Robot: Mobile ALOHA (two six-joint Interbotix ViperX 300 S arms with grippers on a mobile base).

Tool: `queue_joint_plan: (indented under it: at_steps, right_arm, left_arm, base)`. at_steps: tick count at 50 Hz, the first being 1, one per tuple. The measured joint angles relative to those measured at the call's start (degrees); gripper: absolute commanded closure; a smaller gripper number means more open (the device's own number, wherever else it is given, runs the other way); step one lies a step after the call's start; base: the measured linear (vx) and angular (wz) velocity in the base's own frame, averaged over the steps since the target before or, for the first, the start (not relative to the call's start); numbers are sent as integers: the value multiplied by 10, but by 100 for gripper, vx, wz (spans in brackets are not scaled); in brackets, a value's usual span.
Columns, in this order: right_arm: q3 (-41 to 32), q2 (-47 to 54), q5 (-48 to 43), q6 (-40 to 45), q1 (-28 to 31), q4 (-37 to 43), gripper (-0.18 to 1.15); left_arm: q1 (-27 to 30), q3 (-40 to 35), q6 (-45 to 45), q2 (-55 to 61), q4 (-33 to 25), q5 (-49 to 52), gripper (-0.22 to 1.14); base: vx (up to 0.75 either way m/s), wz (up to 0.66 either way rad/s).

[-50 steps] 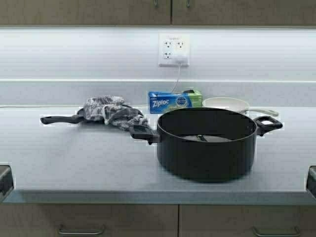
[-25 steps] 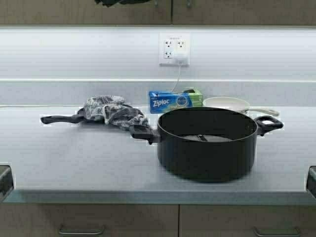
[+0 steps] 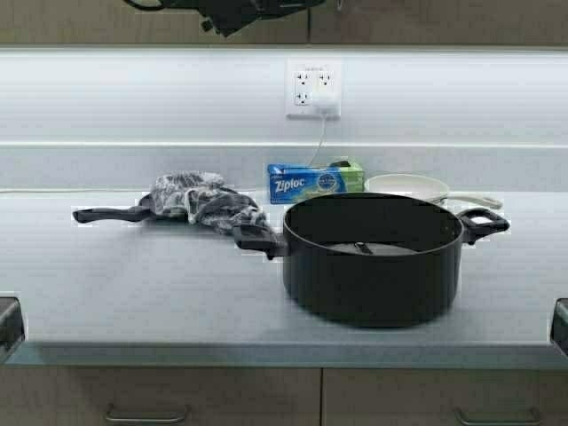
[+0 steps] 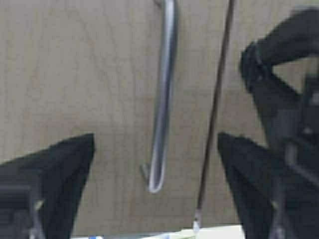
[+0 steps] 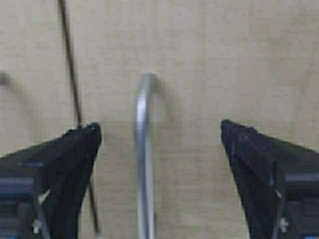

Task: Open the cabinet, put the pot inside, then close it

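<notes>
The pot sits on the bench (near its front edge). Above, both grippers face the cabinet doors, left gripper and right gripper each with jaws wide astride a handle.

Pot: I see it on the counter, right of center.
Pan: left of the pot, cloth on it.
Box: behind the pot.
Cabinet: above the counter.
</notes>
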Motion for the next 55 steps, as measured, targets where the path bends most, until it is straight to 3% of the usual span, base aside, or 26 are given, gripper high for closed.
queue_joint_plan:
  at_steps: [5,10,13,17,20,23,28,38,55]
  right_arm:
    - [-4,4,0,-1,-1,1,-3]
    - [-9,4,0,-1,-2,1,11]
    - [-14,7,-3,-2,-4,1,33]
    - [-22,14,-1,-2,-5,2,77]
    - [-29,18,4,-4,-4,2,104]
    - [-33,19,11,-5,-4,1,105]
    - [-34,20,13,-4,-4,1,85]
    - [-18,5,22,-3,-5,0,91]
    - [120,-135,101,-5,-2,-1,90]
  left_arm:
    - [3,-10,-2,8,-1,-3,-7]
    - [1,-18,-3,12,-2,-4,13]
    - [4,-21,-3,14,-6,-4,41]
    - [5,-31,-3,19,-18,-3,84]
    - [0,-43,0,23,-29,5,105]
    - [1,-45,4,23,-32,15,100]
    - [2,-45,10,22,-33,24,83]
    - [2,-23,15,0,-32,28,89]
    - [-11,109,16,-132,-16,96,89]
  base:
    - [0,0]
    - [0,0]
    - [0,0]
    - [0,0]
    - [-2,-1]
    - [-2,-1]
    - [-2,1]
    - [-2,0]
    - [1,1]
